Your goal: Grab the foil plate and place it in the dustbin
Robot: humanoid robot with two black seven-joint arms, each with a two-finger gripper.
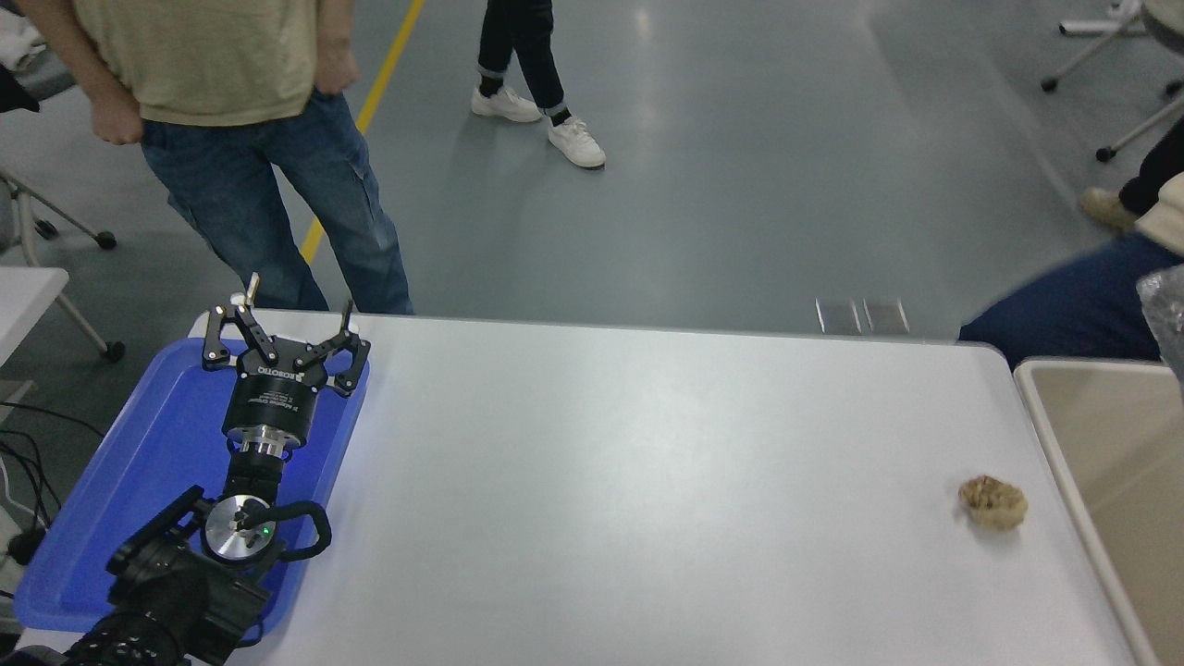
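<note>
Only a crinkled silver sliver of the foil plate [1170, 310] shows at the right edge, above the far corner of the dustbin [1043, 435]. The dustbin is a beige container with a cream rim, standing against the table's right side. My right gripper is out of view. At the lower left, my left gripper [289, 319] is parked open over a blue tray with nothing between its fingers.
A crumpled tan paper ball [992, 502] lies on the white table near the dustbin. The blue tray [139, 472] sits at the left. One person stands at the far left side, another walks behind, and a person's blue-trousered leg [1064, 314] is at the far right.
</note>
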